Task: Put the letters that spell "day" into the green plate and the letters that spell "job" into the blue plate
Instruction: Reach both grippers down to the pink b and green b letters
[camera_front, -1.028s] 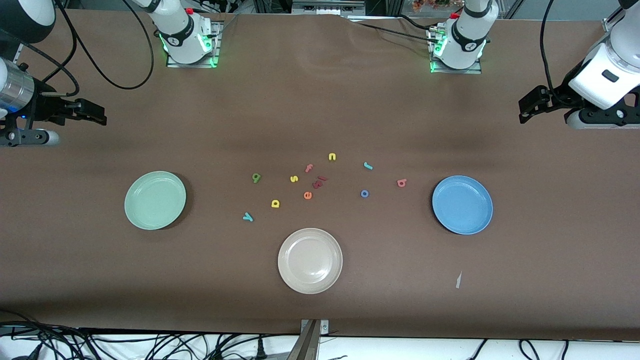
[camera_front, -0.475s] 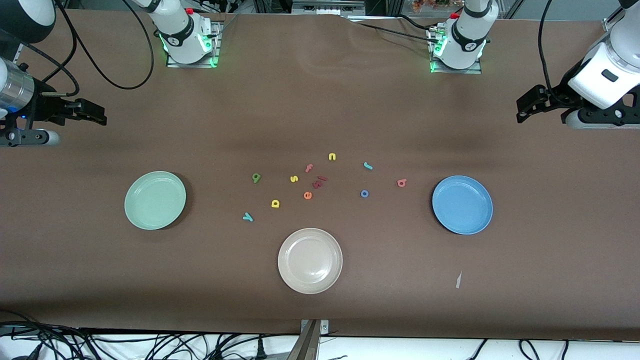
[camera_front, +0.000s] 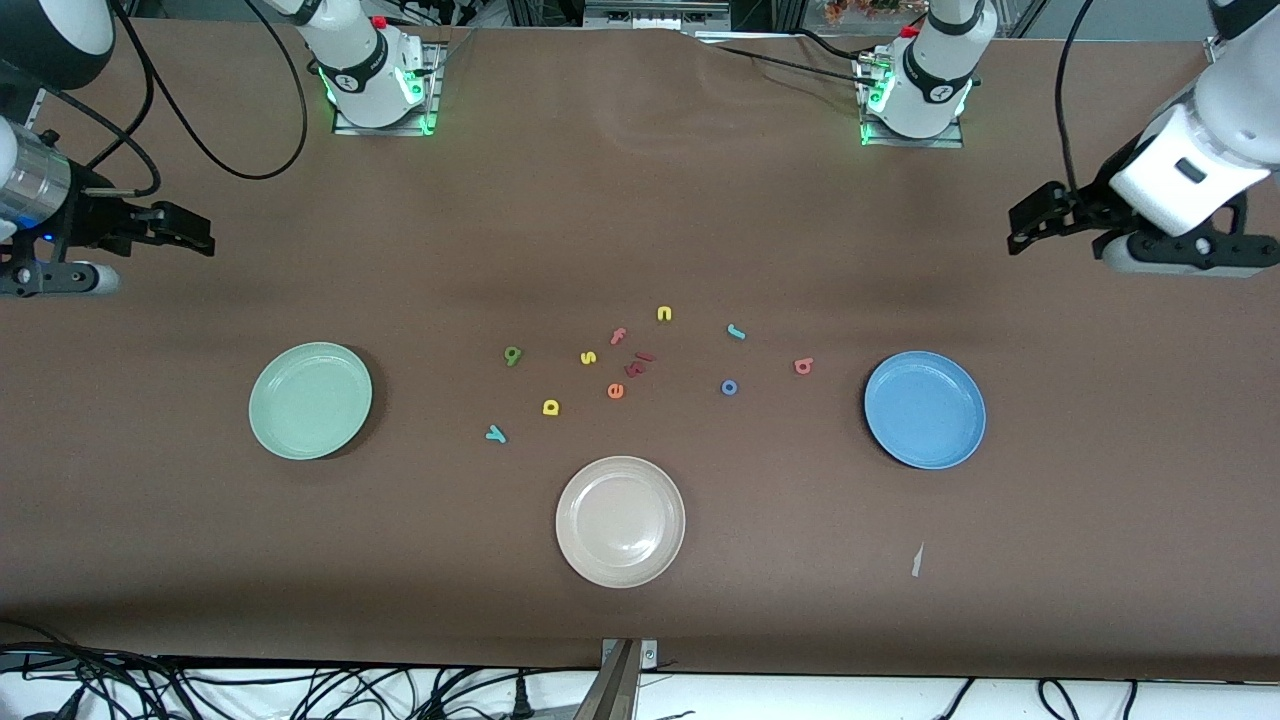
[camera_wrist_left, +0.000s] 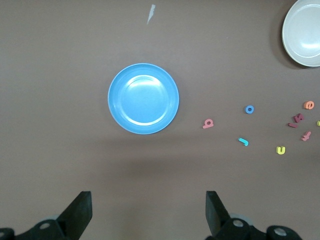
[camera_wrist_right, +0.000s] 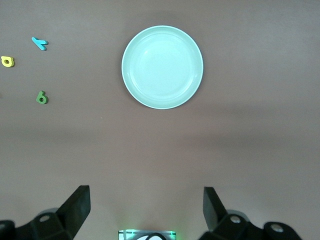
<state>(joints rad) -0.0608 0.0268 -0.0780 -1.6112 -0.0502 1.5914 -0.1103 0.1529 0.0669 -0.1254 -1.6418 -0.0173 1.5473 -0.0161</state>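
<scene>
Brown matte paper covers the long table (camera_front: 640, 620). Nearest the front camera sits a round beige plate (camera_front: 620, 521), empty. Farther back lie the round pale mint-green plate (camera_front: 310, 400), toward the right arm's end, and the round medium-blue plate (camera_front: 925, 409), toward the left arm's end; both are empty. Between them tiny foam letters are scattered: a teal y (camera_front: 495, 434), a yellow a (camera_front: 550, 407), an olive-green d (camera_front: 513, 355), a blue ring-shaped o (camera_front: 729, 387), a salmon-pink b (camera_front: 803, 366), a teal hooked j (camera_front: 736, 332). Mixed in are an orange e (camera_front: 615, 391), a yellow s (camera_front: 588, 357) and other stray letters. Farthest back, the left tool (camera_front: 1030, 222) and right tool (camera_front: 180, 230) hover over bare table at their own ends, both spread wide and holding nothing.

Risk, as a judgement: the letters are small, thin and close together, so a grasp could slip or take a neighbouring decoy.
</scene>
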